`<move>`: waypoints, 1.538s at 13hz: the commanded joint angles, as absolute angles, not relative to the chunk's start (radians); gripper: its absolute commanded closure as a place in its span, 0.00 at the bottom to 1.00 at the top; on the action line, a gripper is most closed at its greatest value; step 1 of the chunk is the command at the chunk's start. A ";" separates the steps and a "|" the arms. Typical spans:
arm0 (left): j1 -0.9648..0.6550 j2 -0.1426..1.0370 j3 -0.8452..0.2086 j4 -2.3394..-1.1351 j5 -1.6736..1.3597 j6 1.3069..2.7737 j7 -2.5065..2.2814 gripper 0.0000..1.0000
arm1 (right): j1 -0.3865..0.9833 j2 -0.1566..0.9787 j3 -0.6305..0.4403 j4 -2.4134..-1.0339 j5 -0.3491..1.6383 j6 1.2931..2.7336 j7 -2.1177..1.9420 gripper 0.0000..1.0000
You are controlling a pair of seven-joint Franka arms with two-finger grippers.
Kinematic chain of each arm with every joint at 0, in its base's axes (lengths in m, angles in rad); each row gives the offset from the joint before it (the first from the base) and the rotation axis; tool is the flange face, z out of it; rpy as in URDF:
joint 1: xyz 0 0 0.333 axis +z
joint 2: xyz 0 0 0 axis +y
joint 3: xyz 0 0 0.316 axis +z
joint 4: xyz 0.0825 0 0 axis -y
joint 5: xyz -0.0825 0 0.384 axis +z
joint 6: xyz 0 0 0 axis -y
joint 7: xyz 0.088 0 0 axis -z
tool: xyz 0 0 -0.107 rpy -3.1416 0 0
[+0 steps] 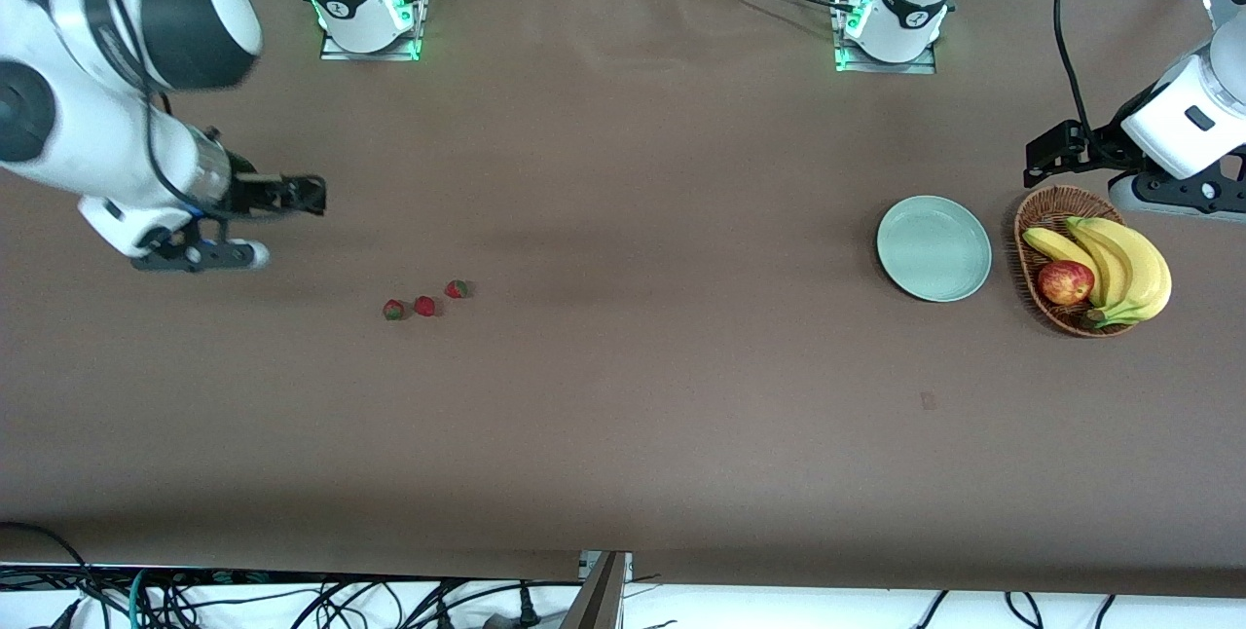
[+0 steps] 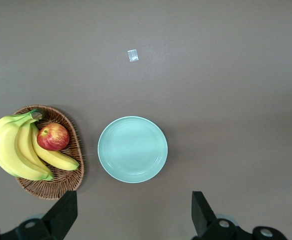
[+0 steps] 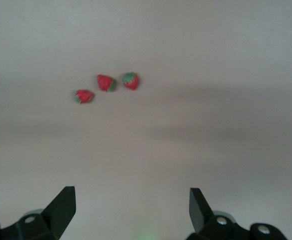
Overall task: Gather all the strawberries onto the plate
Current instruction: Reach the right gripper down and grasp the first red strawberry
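1. Three strawberries (image 1: 424, 304) are seen in a short row on the bare table (image 1: 623, 415), toward the right arm's end.
2. The plate (image 1: 934, 248) is found beside the basket (image 1: 1040, 225), toward the left arm's end.
3. The right gripper (image 1: 313, 194) is held wide open and empty above the table near the strawberries.
4. The left gripper (image 2: 133, 212) is spread wide, empty, over the table beside the plate.

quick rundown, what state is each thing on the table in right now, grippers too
strawberries: three, loose on the table toward the right arm's end, none in the plate
plate: empty, flat on the table beside the basket
basket: holds bananas and an apple
right gripper: open, empty, up over the table near the strawberries
left gripper: open, empty, up over the table near the plate
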State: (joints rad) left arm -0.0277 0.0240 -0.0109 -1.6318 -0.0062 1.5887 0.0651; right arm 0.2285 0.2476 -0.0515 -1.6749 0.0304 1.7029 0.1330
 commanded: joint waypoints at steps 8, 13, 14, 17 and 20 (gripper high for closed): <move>-0.032 0.025 -0.005 -1.631 -0.006 1.595 0.068 0.00 | 0.239 0.474 -0.048 -1.901 0.032 2.238 0.117 0.03; -0.032 0.025 -0.005 -1.631 -0.006 1.595 0.068 0.00 | 0.232 0.541 -0.048 -1.893 0.034 2.319 0.117 0.17; -0.032 0.025 -0.005 -1.631 -0.006 1.595 0.067 0.00 | 0.230 0.543 -0.048 -1.891 0.035 2.327 0.117 0.19; -0.032 0.025 -0.005 -1.632 -0.006 1.595 0.067 0.00 | 0.227 0.563 -0.048 -1.875 0.058 2.329 0.117 0.24; -0.032 0.025 -0.005 -1.632 -0.006 1.595 0.067 0.00 | 0.227 0.592 -0.048 -1.859 0.089 2.364 0.115 0.24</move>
State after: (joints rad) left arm -0.0277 0.0243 -0.0108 -1.6320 -0.0062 1.5891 0.0651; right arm 0.2353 0.5629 -0.0525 -1.8822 0.0635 2.3361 0.1327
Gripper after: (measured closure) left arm 0.000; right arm 0.238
